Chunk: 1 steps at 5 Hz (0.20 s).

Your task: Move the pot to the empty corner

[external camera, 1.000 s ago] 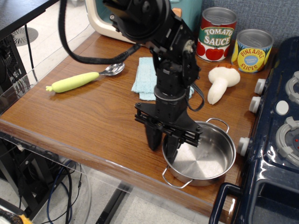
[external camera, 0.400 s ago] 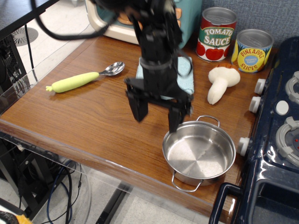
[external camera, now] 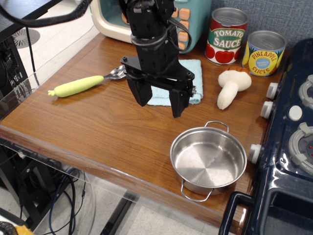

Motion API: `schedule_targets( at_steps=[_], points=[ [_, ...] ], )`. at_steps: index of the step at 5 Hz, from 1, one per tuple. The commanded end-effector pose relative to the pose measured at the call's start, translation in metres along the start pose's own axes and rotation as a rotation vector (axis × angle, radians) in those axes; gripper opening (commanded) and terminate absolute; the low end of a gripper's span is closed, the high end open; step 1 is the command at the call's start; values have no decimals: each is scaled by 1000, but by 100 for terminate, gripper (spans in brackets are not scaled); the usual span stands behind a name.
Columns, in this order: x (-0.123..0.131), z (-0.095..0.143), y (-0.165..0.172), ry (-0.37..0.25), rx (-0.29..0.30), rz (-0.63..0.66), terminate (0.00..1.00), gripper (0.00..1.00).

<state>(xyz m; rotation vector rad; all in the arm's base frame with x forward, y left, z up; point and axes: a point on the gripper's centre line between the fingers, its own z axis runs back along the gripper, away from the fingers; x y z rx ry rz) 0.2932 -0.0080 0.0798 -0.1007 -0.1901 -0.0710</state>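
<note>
gripper [external camera: 160, 99] covers part of cloth [external camera: 191, 88] and spoon [external camera: 113, 74] bowl; arm cropped at top edge, stove [external camera: 288, 161] cropped at right edge.

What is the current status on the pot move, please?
Gripper open, empty, raised clear of the pot. Pot upright on the front corner beside the stove. Nothing in the way.
</note>
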Motion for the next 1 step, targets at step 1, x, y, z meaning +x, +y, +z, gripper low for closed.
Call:
schedule_targets(
  at_steps=[1],
  points=[
    [-2,11,0,-39,2,-7,100,100]
  ],
)
